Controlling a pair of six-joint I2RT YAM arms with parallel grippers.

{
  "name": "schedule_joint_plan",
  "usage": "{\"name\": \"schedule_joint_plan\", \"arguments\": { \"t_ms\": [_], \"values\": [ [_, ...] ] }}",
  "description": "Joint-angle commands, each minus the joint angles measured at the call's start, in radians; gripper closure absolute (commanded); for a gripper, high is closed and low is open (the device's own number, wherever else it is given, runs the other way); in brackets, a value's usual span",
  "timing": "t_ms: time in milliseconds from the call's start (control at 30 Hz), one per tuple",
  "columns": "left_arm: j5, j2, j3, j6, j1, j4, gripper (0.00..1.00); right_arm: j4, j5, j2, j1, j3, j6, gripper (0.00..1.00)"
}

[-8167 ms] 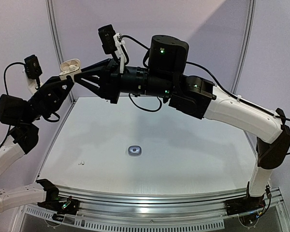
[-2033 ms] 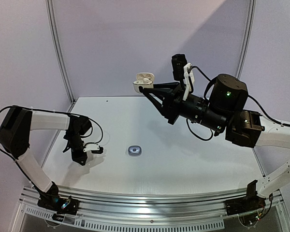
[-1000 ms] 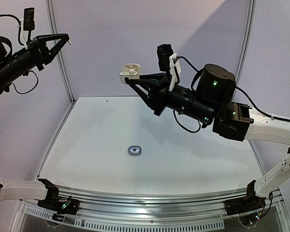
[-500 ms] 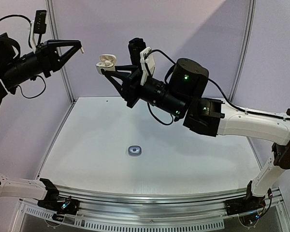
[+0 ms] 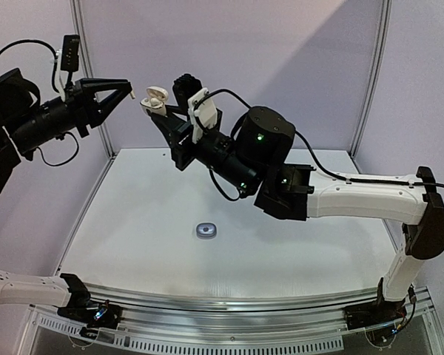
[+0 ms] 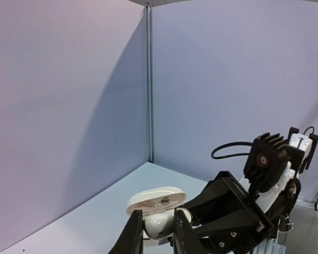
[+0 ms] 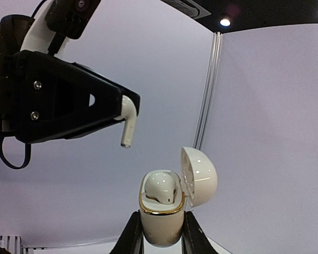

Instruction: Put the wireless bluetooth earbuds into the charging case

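Lilac walls [image 5: 244,44] behind; the left gripper [image 5: 131,92] pinches 1 white plastic stemmed earbud [image 7: 126,129] by its head, likely slippery; the right gripper [image 7: 160,230] clamps the open white case [image 7: 159,218].

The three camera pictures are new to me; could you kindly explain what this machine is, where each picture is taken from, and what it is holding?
This is a robot with two arms, bolted to the near edge of a white table. The top view looks down from above and behind the arms. The other two pictures come from a small camera on each wrist, so each one shows that arm's own fingers at the bottom. The left gripper is shut on a white earbud, held up in the air. The right gripper is shut on an open white charging case, with another earbud already seated inside. The held earbud and the case are close but apart. On the table lies a small grey object, too small to identify.
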Motion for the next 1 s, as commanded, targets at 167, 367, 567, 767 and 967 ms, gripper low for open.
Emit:
{"name": "schedule_joint_plan", "arguments": {
  "t_ms": [167, 367, 567, 767, 967],
  "values": [
    [-0.068, -0.006, -0.016, 0.082, -0.037, -0.002, 1.0, 0.059, 0.033, 0.027, 0.014, 0.038, -0.025, 1.0],
    [-0.081, 0.012, -0.005, 0.092, -0.046, 0.023, 1.0, 0.046, 0.031, 0.034, 0.017, 0.048, -0.03, 1.0],
    [-0.1, 0.022, -0.013, 0.08, -0.065, 0.047, 1.0, 0.029, 0.05, 0.047, 0.028, 0.065, -0.058, 1.0],
    [-0.123, 0.024, -0.007, 0.091, -0.075, 0.055, 1.0, 0.013, 0.055, 0.056, 0.035, 0.076, -0.069, 1.0],
    [-0.152, 0.021, -0.022, 0.094, -0.078, 0.033, 1.0, 0.014, 0.055, 0.055, 0.037, 0.079, -0.071, 1.0]
  ]
}}
